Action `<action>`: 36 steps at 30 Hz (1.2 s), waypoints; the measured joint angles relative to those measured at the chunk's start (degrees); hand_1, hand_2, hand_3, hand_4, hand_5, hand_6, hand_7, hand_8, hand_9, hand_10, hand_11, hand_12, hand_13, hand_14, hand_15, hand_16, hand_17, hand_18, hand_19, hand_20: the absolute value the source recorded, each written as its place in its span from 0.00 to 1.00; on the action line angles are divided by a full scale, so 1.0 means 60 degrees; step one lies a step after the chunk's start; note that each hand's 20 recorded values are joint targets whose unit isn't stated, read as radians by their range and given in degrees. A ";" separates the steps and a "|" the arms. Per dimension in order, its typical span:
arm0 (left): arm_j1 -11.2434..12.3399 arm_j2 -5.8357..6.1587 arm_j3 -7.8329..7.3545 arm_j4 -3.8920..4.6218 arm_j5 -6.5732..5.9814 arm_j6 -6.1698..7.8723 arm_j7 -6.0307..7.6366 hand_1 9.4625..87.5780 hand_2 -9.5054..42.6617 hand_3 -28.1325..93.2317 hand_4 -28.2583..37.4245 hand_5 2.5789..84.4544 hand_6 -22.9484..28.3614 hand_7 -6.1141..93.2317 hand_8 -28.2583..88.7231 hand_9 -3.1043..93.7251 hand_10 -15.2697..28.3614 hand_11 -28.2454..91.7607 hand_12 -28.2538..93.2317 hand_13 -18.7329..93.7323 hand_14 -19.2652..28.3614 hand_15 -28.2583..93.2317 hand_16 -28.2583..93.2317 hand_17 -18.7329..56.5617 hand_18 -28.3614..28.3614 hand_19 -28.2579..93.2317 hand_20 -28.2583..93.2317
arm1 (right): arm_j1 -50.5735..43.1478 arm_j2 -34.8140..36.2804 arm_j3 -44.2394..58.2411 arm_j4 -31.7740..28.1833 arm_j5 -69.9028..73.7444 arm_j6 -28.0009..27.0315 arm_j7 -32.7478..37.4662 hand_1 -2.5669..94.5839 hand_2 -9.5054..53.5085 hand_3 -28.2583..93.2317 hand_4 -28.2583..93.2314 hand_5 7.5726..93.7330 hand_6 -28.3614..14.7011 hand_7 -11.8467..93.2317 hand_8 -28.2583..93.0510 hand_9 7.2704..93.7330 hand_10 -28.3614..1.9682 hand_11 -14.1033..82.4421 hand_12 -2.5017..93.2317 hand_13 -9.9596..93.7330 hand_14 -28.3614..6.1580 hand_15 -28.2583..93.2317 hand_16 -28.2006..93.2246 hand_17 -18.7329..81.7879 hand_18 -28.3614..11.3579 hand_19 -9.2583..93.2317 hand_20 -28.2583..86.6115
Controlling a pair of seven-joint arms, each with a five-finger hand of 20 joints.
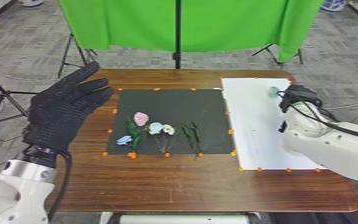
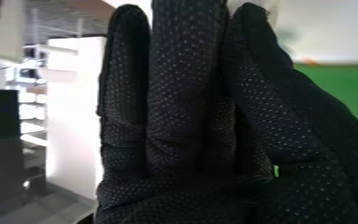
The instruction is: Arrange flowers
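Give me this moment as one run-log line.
Left hand: open, raised | Right hand: at white sheet's right edge, near small pale object | Dark mat: pink flower, white flowers, blue flower, green sprigs

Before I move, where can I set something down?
Free: far part of the dark mat, beyond the flowers; near left of the white sheet. Crowded: around the flowers, and the sheet's far end by the right hand.
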 measured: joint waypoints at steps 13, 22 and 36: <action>0.0172 0.0032 -0.0122 -0.0093 0.0007 0.0089 0.0152 0.19 0.32 0.87 0.10 0.43 0.64 0.22 0.16 0.39 0.85 0.48 0.33 0.38 1.00 0.66 0.16 0.13 0.96 0.69 0.46 | 0.0446 -0.1453 0.0301 -0.1075 -0.0221 0.0414 -0.1593 0.62 0.00 0.81 0.00 0.91 0.77 0.27 0.25 1.00 0.78 0.21 0.26 0.99 0.81 0.47 0.48 0.68 0.48 0.93 0.15; 0.0005 0.0196 -0.0108 -0.0079 0.0006 0.0078 0.0201 0.19 0.32 0.86 0.10 0.43 0.64 0.22 0.16 0.39 0.85 0.48 0.33 0.38 1.00 0.66 0.16 0.13 0.96 0.69 0.45 | 0.0521 -0.3744 0.0304 -0.0368 0.0272 0.0411 -0.1776 0.60 0.00 0.81 0.00 0.90 0.78 0.27 0.25 1.00 0.81 0.21 0.27 0.98 0.79 0.49 0.47 0.65 0.43 0.96 0.16; -0.0137 0.0336 -0.0105 -0.0003 -0.0007 -0.0049 0.0148 0.19 0.32 0.87 0.10 0.43 0.64 0.21 0.16 0.39 0.85 0.48 0.33 0.38 1.00 0.66 0.16 0.13 0.96 0.69 0.45 | 0.0118 -0.4570 -0.0031 -0.0400 0.0489 0.0032 -0.1616 0.60 0.00 0.82 0.00 0.89 0.78 0.28 0.25 1.00 0.79 0.22 0.28 0.97 0.76 0.54 0.45 0.63 0.37 0.98 0.18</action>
